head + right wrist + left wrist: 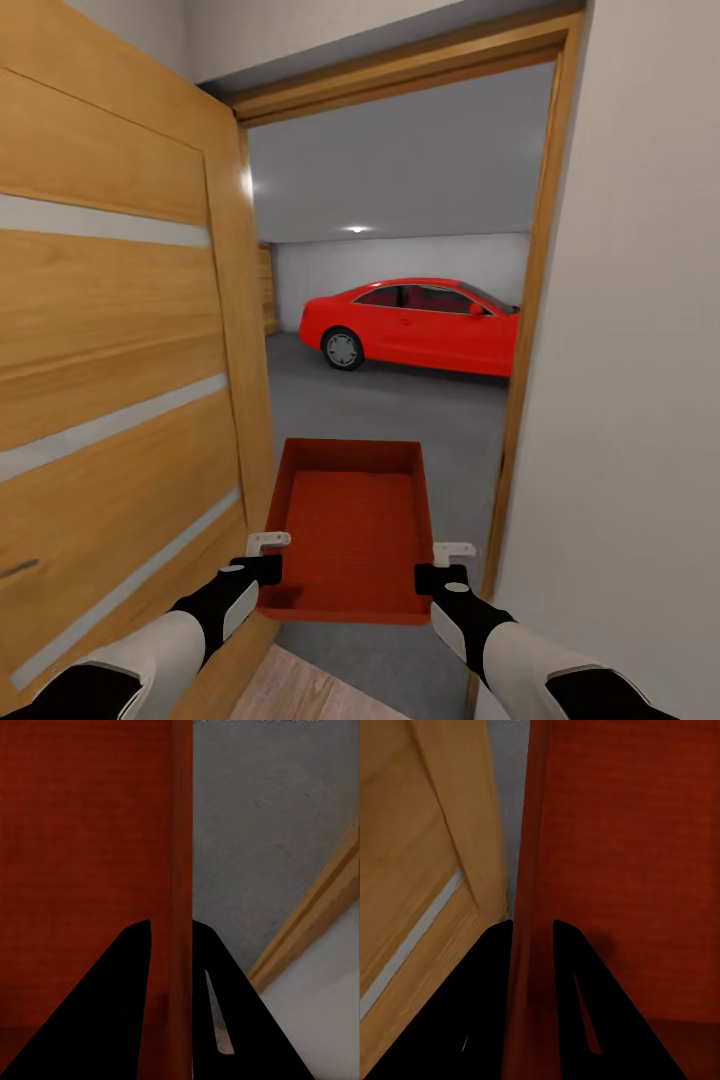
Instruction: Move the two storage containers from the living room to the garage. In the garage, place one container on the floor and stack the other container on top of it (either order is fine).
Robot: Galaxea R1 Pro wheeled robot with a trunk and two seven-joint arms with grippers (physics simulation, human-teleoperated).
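One orange-red storage container hangs in front of me in the doorway, held level above the garage's dark concrete floor. My left gripper is shut on its left wall near the corner closest to me. Over on the other side my right gripper is shut on the right wall. The left wrist view shows two dark fingers straddling the container's thin wall. The right wrist view shows the same grip, with the wall between the fingers. The container is empty inside.
An open wooden door stands close on my left, and the wooden door frame with a white wall is close on my right. A red coupe is parked across the garage. A strip of light wood floor lies under me.
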